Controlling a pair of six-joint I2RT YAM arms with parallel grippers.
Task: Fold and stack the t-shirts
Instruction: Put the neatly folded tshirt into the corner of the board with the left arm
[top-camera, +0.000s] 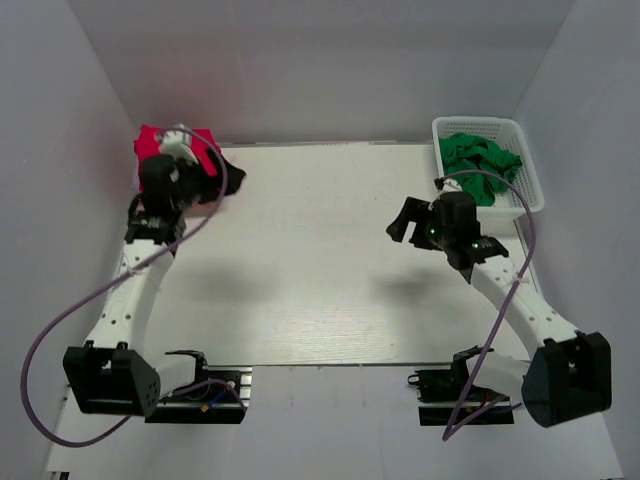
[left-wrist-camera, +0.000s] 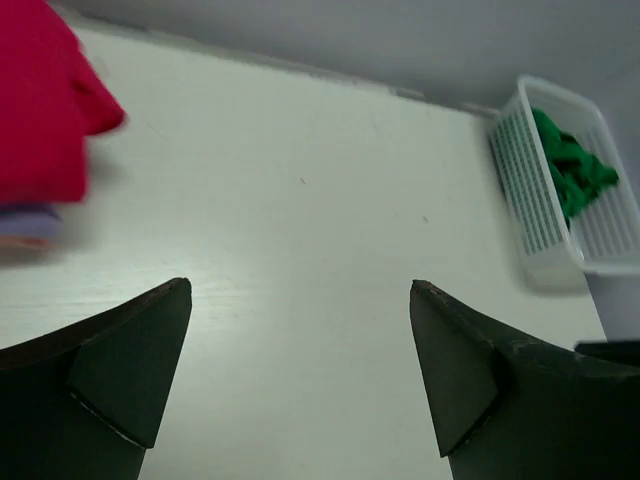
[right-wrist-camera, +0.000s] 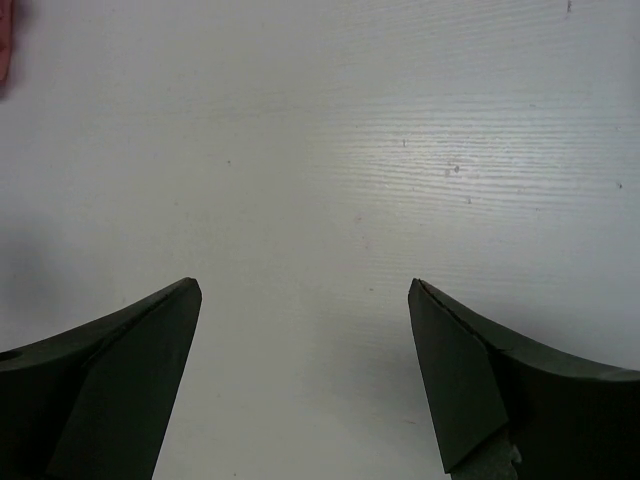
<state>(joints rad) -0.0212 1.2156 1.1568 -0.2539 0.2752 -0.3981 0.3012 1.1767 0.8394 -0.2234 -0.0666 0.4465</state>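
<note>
Step in hand, as I judge it: fetch the last unfolded shirt.

- White plastic lattice basket (top-camera: 531, 170) stands at the counter's far right corner. A crumpled deep green cloth t-shirt (top-camera: 480, 160) lies inside it.
- Folded bright red cloth t-shirt (left-wrist-camera: 40, 110) tops a stack at the far left corner, over a lavender t-shirt (left-wrist-camera: 22, 220) and a peach-orange t-shirt (left-wrist-camera: 18, 241).
- Right end effector (right-wrist-camera: 305, 285): fingers wide apart, empty, near the basket but aimed away from it.
- Left end effector (left-wrist-camera: 300, 285): fingers likewise spread, empty, just beside the stack.

To do it well:
- Turn the right arm toward the basket and descend from above.
- Pinch a raised fold mid-heap, not the lattice.
- Lift clear of the rim before carrying to mid-counter.

Room: plain pale walls (top-camera: 320, 60) on three sides.

Surface: white counter (top-camera: 320, 260), faint grain, a few specks, soft sheen.
</note>
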